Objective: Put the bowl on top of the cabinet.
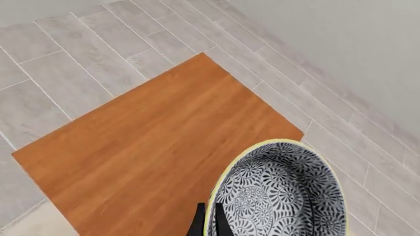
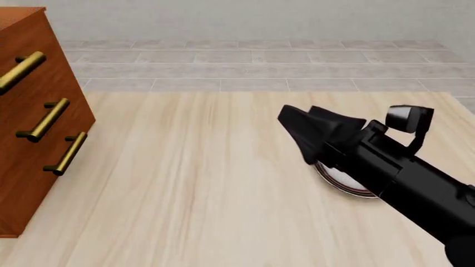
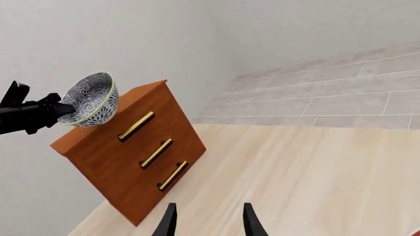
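Note:
The blue-patterned bowl (image 1: 282, 191) with a pale yellow rim hangs tilted in the air over the cabinet's top (image 1: 151, 142). My left gripper (image 1: 210, 226) is shut on its rim, one finger inside and one outside. The right wrist view shows the same bowl (image 3: 92, 98) held by the left gripper (image 3: 64, 110) just above the reddish-brown cabinet (image 3: 131, 162) with brass bar handles. In the front view only the cabinet's front (image 2: 30, 128) shows at the far left; the bowl and left gripper are out of frame. My right gripper (image 3: 208, 223) (image 2: 293, 119) is open and holds nothing, high over the table.
A flat white plate with red rings (image 2: 345, 181) lies on the light wooden table (image 2: 193, 183), partly hidden under my right arm (image 2: 401, 172). Grey tiled floor (image 1: 78, 44) surrounds the cabinet, and a pale wall (image 3: 98, 34) stands behind it.

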Robot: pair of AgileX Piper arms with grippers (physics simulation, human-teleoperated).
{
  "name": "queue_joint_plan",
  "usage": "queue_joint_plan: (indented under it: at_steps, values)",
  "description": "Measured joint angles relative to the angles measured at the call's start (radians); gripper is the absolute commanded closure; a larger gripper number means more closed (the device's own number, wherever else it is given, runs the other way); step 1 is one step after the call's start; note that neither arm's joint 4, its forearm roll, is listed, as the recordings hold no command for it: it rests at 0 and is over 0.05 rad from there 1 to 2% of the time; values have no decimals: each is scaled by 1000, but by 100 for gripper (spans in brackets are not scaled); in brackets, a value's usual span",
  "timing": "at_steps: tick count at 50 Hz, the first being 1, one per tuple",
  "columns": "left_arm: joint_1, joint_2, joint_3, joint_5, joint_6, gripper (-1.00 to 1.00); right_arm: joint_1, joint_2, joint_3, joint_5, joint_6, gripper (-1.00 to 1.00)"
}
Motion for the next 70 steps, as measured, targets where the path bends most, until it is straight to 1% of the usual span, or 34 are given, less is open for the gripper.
queue_joint_plan:
  at_steps: [14, 38, 55, 56, 70]
  values:
    - [48, 14, -5, -11, -5, 100, 0, 13, -10, -3, -1, -100]
    - [132, 38, 21, -58, 3, 100, -2, 8, -8, 0, -2, -100]
    - [175, 42, 27, -73, 0, 100, 0, 5, -7, 0, -3, -100]
    - [176, 42, 27, -73, -1, -100, 0, 6, -8, 0, -4, -100]
    - [201, 37, 17, -73, -12, -100, 3, -8, 0, 4, -7, -100]
